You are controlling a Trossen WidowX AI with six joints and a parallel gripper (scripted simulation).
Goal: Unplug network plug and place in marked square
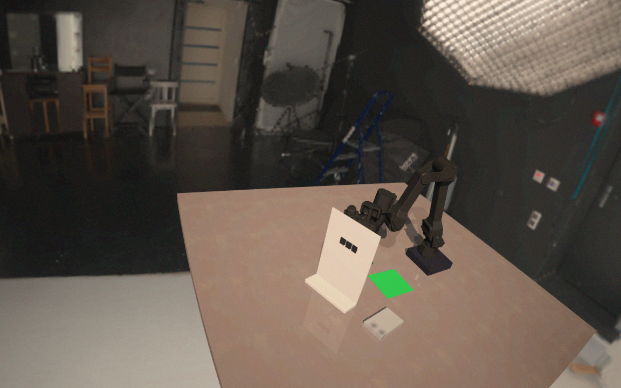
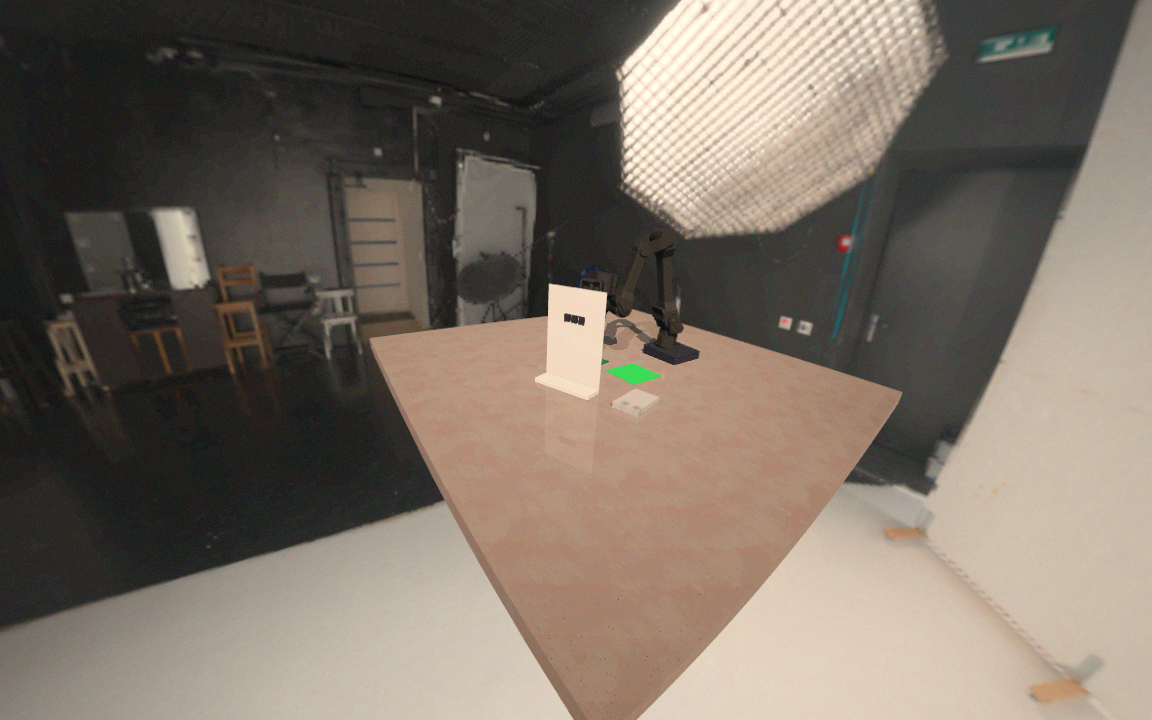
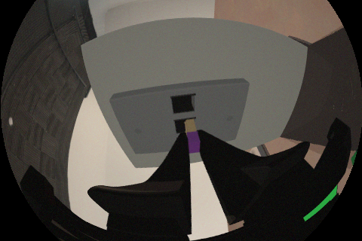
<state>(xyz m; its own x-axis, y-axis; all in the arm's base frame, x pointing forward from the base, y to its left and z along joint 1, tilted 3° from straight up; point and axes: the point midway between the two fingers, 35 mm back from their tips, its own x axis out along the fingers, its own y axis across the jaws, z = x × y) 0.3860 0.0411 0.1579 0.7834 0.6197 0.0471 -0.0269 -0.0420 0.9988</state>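
The plug shows in the wrist view as a purple body (image 3: 194, 143) with a tan front part (image 3: 190, 125). The front reaches a dark opening (image 3: 180, 126) in the grey socket plate (image 3: 151, 120) on the upright panel (image 3: 196, 53) (image 1: 344, 270) (image 2: 573, 353). My gripper (image 3: 191, 135) is shut on the plug, with one fingertip on each side of it. The thin tab cannot be made out; the left finger may hide it. How deep the plug sits is unclear. In the top and exterior views the panel hides the fingertips and plug. The marked green square (image 1: 390, 283) (image 2: 633, 373) lies beside the panel.
A second opening (image 3: 183, 104) shows above the plug's in the wrist view. A pale flat box (image 1: 384, 322) (image 2: 635, 402) lies near the green square. The panel's foot (image 1: 329, 293) (image 2: 566, 385) sticks out. A small dark green patch (image 1: 372, 263) (image 2: 604, 361) shows at the panel's edge.
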